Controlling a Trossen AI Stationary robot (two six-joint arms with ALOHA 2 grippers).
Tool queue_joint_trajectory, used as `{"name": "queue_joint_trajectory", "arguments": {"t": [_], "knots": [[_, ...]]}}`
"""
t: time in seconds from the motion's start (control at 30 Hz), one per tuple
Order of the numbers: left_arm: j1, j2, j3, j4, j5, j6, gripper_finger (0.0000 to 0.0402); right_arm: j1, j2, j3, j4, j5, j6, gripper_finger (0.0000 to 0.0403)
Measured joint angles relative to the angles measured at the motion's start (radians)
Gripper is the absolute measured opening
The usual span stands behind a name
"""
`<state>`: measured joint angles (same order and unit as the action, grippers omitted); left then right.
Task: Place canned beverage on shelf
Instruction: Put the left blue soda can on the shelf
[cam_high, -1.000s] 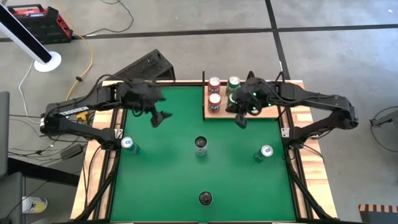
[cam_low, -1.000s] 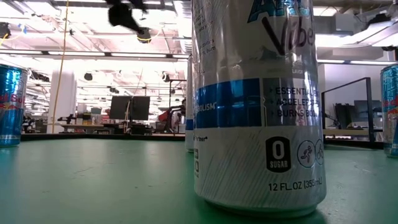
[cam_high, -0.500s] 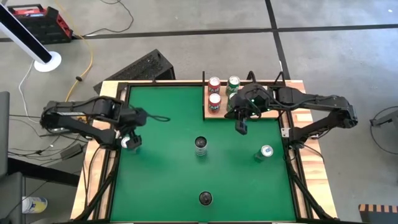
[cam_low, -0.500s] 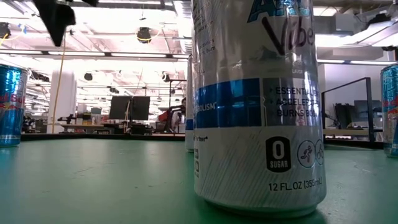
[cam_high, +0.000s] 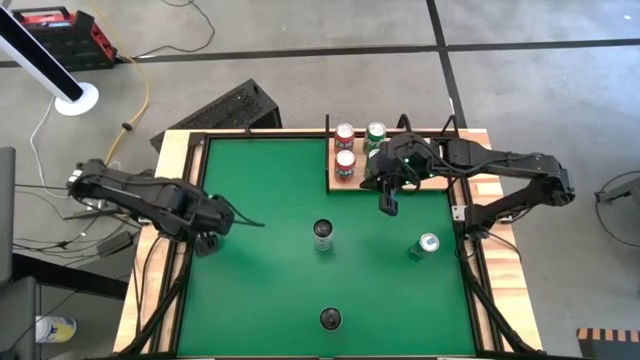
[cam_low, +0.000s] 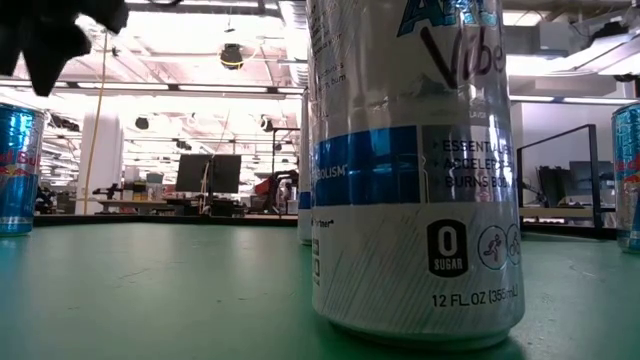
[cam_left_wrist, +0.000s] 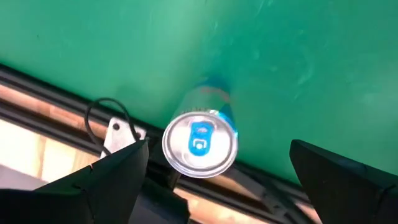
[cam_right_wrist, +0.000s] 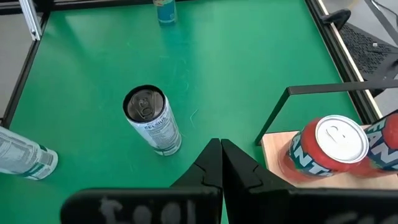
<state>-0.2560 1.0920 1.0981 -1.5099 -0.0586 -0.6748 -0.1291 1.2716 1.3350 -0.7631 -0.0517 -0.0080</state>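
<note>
- High view: the table (cam_high: 270, 300) is topped with green felt inside a slatted wooden rim, standing on a grey concrete floor crossed by dark lines.
- The shelf (cam_high: 432, 181), a pale-wood panel with a black edge, lies at the far right corner of the felt; two red cans (cam_high: 344, 166) and two green cans (cam_high: 376, 133) stand on it.
- Loose cans on the felt: a dark-topped can (cam_high: 322, 232) near the middle, another (cam_high: 330, 319) at the near edge, and a blue-topped can (cam_high: 427, 243) toward the right side.
- The left claw (cam_high: 208, 238) hangs above a blue-tabbed can (cam_left_wrist: 199, 142) beside the left rim, fingers spread wide on either side of it and not touching.
- The right claw (cam_high: 388, 203) is pinched closed on nothing, over the felt just in front of the shelf.
- Low view: a white and blue can (cam_low: 415, 170) fills the foreground, with blue cans at both edges; behind is a large open workroom with ceiling lights, desks and monitors.
- On the floor beyond the table lie a black crate (cam_high: 225, 108), a red toolbox (cam_high: 62, 38) and loose cables.
</note>
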Motion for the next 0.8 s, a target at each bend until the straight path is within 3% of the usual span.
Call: {"name": "queue_joint_trajectory", "arguments": {"t": [0.3,0.6,0.8], "knots": [[-0.020,0.000,-0.119,0.032,-0.036,-0.015,0.0377,-0.003,0.000,0.000,-0.002,-0.001,-0.025,0.0021],[-0.019,0.000,-0.163,0.058,-0.056,-0.022,0.0377,-0.003,0.000,0.000,-0.009,-0.002,-0.045,0.0021],[-0.019,0.000,-0.226,0.103,0.012,-0.041,0.0360,-0.005,0.000,0.000,-0.009,-0.001,-0.046,0.0021]]}}
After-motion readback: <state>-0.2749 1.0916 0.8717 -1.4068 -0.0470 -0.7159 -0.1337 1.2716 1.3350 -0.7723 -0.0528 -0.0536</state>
